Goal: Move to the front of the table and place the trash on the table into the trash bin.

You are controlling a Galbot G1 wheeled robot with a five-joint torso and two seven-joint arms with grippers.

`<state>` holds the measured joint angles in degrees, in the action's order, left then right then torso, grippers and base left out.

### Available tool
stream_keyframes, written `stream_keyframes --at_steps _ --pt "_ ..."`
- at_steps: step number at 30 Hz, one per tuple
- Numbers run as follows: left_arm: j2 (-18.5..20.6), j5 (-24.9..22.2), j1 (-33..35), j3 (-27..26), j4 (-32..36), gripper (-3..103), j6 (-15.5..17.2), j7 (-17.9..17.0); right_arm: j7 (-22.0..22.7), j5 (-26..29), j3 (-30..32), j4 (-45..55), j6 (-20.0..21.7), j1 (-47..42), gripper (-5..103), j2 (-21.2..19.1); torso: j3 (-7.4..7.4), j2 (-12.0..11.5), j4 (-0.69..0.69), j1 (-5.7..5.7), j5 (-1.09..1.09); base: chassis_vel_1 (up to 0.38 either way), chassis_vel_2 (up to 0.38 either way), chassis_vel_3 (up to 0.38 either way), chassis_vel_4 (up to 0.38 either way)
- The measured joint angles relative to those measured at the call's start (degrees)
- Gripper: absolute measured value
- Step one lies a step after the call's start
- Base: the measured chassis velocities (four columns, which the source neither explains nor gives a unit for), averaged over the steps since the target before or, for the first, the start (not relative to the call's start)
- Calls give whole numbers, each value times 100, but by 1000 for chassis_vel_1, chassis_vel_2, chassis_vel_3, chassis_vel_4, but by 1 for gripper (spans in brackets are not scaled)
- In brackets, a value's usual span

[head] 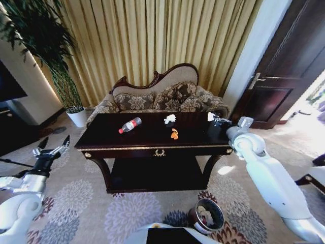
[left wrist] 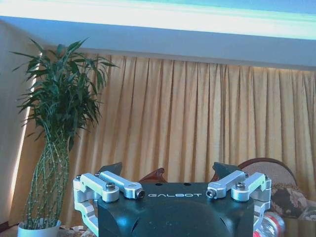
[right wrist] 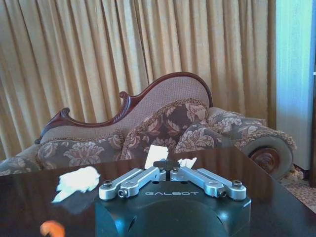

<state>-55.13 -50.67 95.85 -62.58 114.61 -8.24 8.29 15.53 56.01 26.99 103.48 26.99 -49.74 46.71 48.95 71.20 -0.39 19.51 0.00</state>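
left arm: low at the robot's left side, forearm angled forward and up
left gripper: fingers spread wide, holding nothing
right arm: stretched forward and up on the right, white links nearly straight
right gripper: fingers pressed together at the tips
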Motion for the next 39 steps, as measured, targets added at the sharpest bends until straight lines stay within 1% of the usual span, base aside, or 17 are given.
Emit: stream_keyframes --at_steps 7,9,14,15,16,17,19,20,23,24,27,28,30,31,34,38,39 --pt "-12 18 -70 75 -26 100 11 -3 -12 -19 -23 -29 -4 0 0 37 0 1 -2 -1 3 293 -272 -287 282" --pt "-15 30 -91 100 -38 100 16 -7 -22 -72 -50 -49 -57 -8 0 86 0 1 0 -2 -1 288 -306 -312 299" --pt "-25 41 -94 112 -60 100 18 -7 -26 -143 -69 -67 -113 -64 0 177 -4 5 1 -7 0 196 -217 -200 195" --pt "-26 43 -92 112 -70 100 18 -7 -52 -215 -67 -102 -115 -113 0 224 -4 7 -2 -8 1 97 -56 -81 77" --pt "-27 43 -90 112 -80 100 18 -7 -126 -348 -57 -154 -115 -180 0 274 -4 7 -1 -8 1 17 -56 -38 46" --pt "-27 43 -90 112 -80 100 18 -7 -126 -348 -57 -154 -115 -180 0 274 -4 7 -1 -8 1 17 -56 -38 46" --pt "-28 43 -90 108 -101 100 16 -6 -303 -733 -37 -269 -115 -406 0 379 -2 3 0 -6 1 0 0 0 0" --pt "-28 43 -90 108 -101 100 16 -6 -303 -733 -37 -269 -115 -406 0 379 -2 3 0 -6 1 0 0 0 0" --pt "-31 44 -116 132 -117 100 11 0 -444 -1267 -90 -493 -89 -798 0 621 4 -5 -1 9 1 -40 47 57 -46" --pt "-31 44 -116 132 -117 100 11 0 -444 -1267 -90 -493 -89 -798 0 621 4 -5 -1 9 1 -46 59 62 -58" --pt "-52 41 -107 135 -117 100 1 7 -595 -1898 -123 -943 -74 -1086 0 875 2 -5 0 7 1 -37 34 34 -36" --pt "-52 41 -107 135 -117 100 1 7 -595 -1898 -123 -943 -74 -1086 0 875 2 -5 0 7 1 0 0 0 0" --pt "-68 26 -71 99 -115 100 -16 23 -777 -2331 -82 -1356 -120 -1312 0 979 -1 -1 -1 -1 3 0 0 0 0" --pt "-68 26 -71 99 -115 100 -16 23 -777 -2331 -82 -1356 -120 -1312 0 979 -1 -1 -1 -1 3 0 0 0 0" --pt "-95 12 -20 84 -156 100 -74 98 -931 -2872 46 -1869 -275 -1668 0 1060 -2 3 -2 -6 2 0 0 0 0" --pt "-102 8 -1 84 -188 100 -102 139 -987 -3075 135 -2069 -325 -1815 0 1116 -2 3 -2 -5 1 0 0 0 0" --pt "-102 7 8 100 -223 100 -131 184 -1015 -3223 208 -2283 -376 -1924 0 1219 0 0 -2 -1 1 0 0 0 0"
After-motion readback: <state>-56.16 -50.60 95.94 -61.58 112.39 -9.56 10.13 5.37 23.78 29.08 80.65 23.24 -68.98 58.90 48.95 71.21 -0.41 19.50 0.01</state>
